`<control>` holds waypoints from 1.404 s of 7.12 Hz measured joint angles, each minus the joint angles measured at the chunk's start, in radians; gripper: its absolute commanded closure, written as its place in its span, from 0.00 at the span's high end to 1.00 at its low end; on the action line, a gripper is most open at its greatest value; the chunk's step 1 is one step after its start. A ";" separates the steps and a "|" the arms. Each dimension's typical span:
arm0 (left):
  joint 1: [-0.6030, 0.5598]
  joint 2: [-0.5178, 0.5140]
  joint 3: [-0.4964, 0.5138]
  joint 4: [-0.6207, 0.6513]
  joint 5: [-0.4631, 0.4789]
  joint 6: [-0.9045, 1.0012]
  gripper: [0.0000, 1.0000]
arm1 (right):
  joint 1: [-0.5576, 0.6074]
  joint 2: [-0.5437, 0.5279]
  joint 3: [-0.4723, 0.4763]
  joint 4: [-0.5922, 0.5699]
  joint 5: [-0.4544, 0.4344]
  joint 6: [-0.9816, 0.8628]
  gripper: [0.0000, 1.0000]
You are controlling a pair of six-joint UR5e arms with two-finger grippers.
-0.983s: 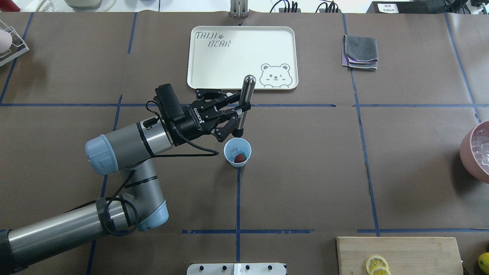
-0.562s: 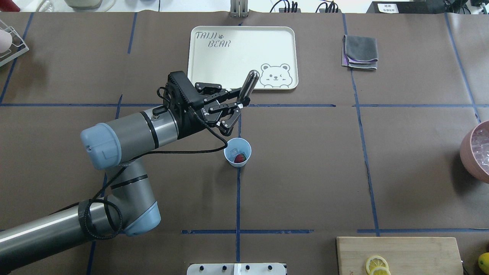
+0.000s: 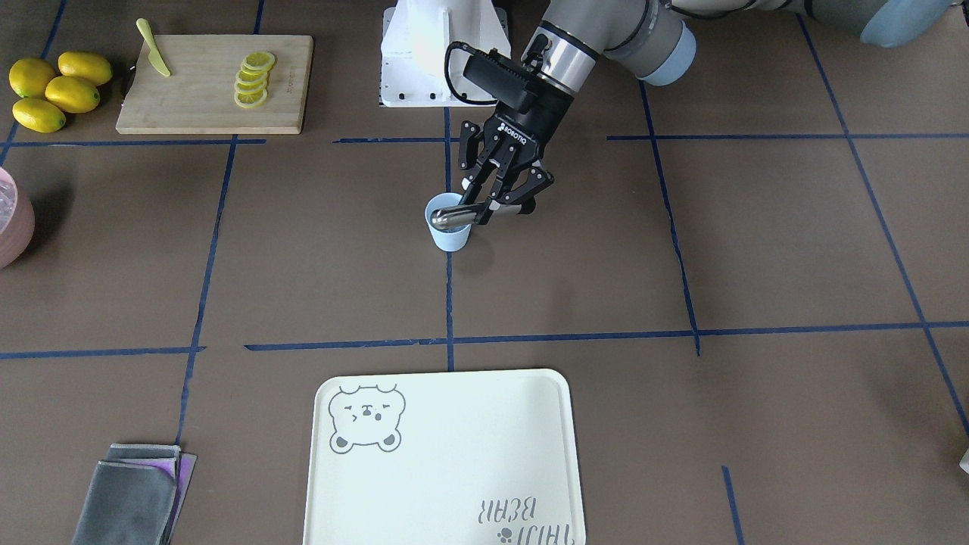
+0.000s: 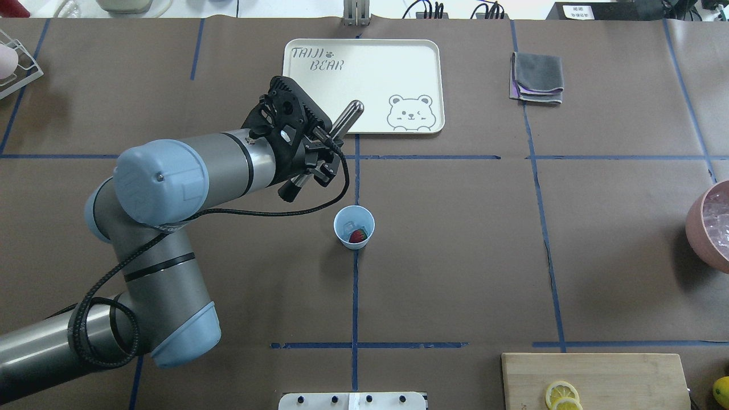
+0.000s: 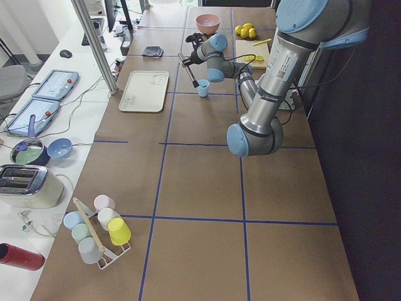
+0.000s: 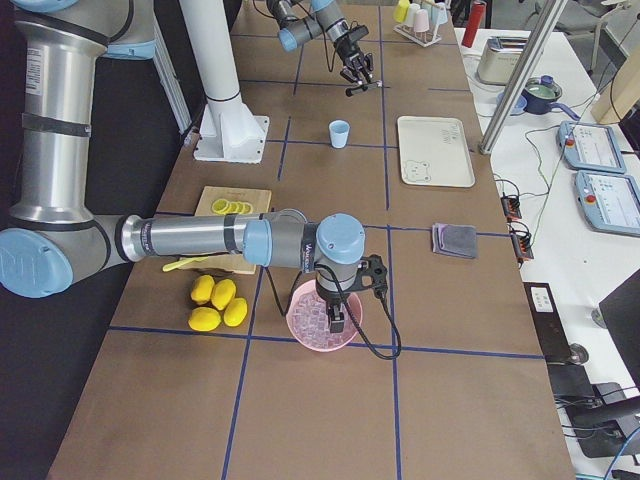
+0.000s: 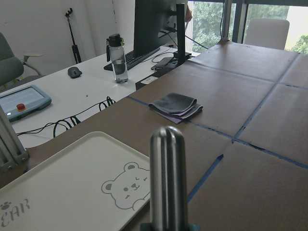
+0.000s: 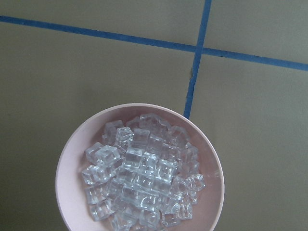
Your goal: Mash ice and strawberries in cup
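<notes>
The pale blue cup [image 4: 354, 228] stands at the table's middle, also in the front view [image 3: 450, 236]. Inside it lie a red strawberry [image 4: 357, 236] and a clear ice cube [image 4: 347, 228]. My left gripper [image 4: 320, 147] is shut on a metal muddler [image 4: 348, 115], held slanted in the air up and left of the cup, clear of it. The rod shows in the left wrist view [image 7: 167, 178]. In the front view the left gripper [image 3: 490, 213] holds the muddler [image 3: 453, 218] higher than the cup's mouth. The right gripper hangs over the pink bowl [image 6: 325, 322], open.
The pink bowl [image 8: 72, 159], holding several ice cubes [image 8: 139, 178], sits at the table's right edge [image 4: 703, 228]. A cream bear tray [image 4: 319, 85] lies behind the cup, a grey cloth [image 4: 537, 77] to its right. A cutting board [image 4: 615, 376] holds lemon slices; whole lemons [image 3: 53, 87] lie beside it.
The left arm has moved a little forward and left, away from the cup. Its wrist has turned, so the muddler went from near upright beside the cup to slanted and farther off.
</notes>
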 measured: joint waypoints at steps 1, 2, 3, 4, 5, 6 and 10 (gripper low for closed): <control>-0.006 -0.002 -0.038 0.159 -0.002 0.003 0.00 | 0.000 0.000 0.000 0.000 0.000 0.000 1.00; -0.021 -0.005 -0.062 0.305 -0.014 0.005 0.00 | 0.000 -0.001 0.000 0.001 0.000 -0.001 1.00; -0.050 -0.009 -0.076 0.445 -0.052 0.005 0.04 | 0.000 -0.001 0.000 0.001 0.000 -0.001 1.00; -0.098 -0.010 -0.084 0.595 -0.110 0.005 0.04 | 0.000 -0.001 0.001 0.001 0.000 -0.001 1.00; -0.160 -0.007 -0.088 0.736 -0.158 0.003 0.04 | 0.000 -0.001 0.001 0.001 0.000 -0.001 1.00; -0.225 0.007 -0.087 0.812 -0.197 -0.002 0.07 | 0.000 -0.002 0.001 0.001 0.000 -0.001 1.00; -0.524 0.242 -0.078 0.828 -0.466 -0.059 0.13 | 0.000 -0.001 0.001 0.001 0.000 0.000 1.00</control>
